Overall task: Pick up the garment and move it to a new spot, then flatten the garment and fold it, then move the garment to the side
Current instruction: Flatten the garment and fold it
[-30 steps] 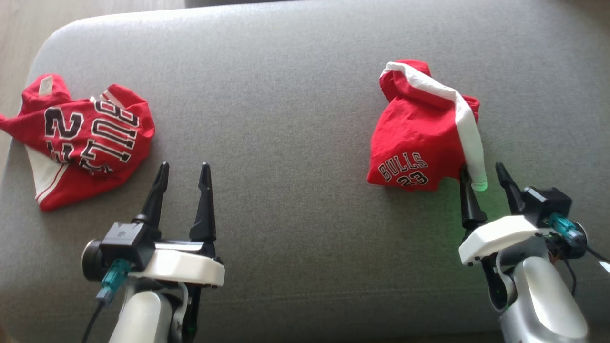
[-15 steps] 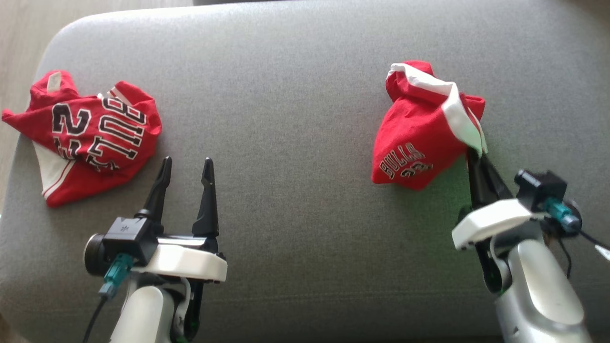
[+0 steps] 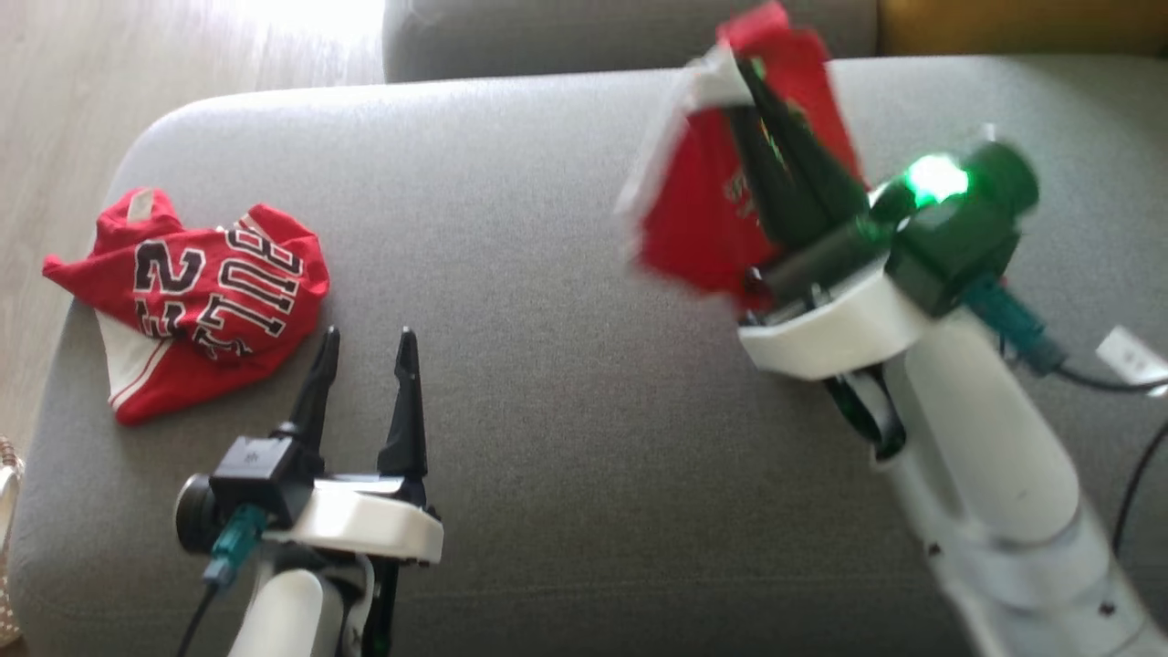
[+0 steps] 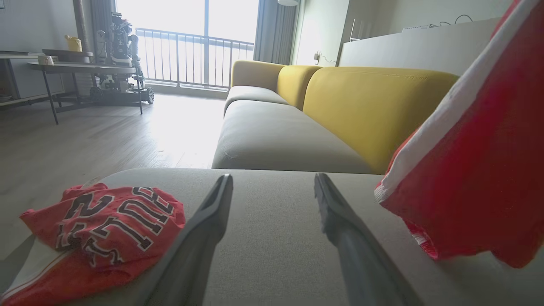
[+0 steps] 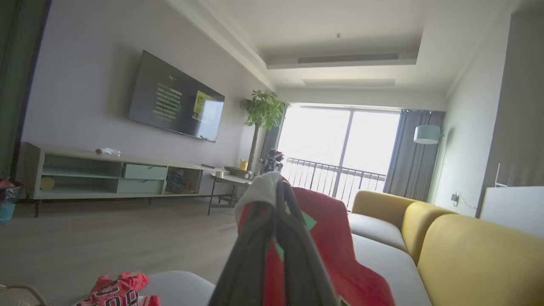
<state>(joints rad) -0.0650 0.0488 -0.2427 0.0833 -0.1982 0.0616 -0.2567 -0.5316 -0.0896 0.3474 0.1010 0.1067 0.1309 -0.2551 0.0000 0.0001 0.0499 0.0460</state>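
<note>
Right gripper (image 3: pixel 750 82), fingers pressed together on white trim, holds red garment (image 3: pixel 684 219) aloft at 1 o'clock above grey cushion (image 3: pixel 547 383). Left gripper (image 3: pixel 367 336) spread, idle at 7 o'clock near jersey (image 3: pixel 210 292). Advice: carry high, lay down mid-cushion, clear of jersey.

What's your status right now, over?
Right gripper shut on red white-striped garment, held above grey cushion. Left gripper open, empty. Red Bulls jersey lies at cushion's left, out of the way.

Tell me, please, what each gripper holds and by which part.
The right gripper is shut on the red shorts, pinching them at the white stripe. The left gripper is open and holds nothing.
</note>
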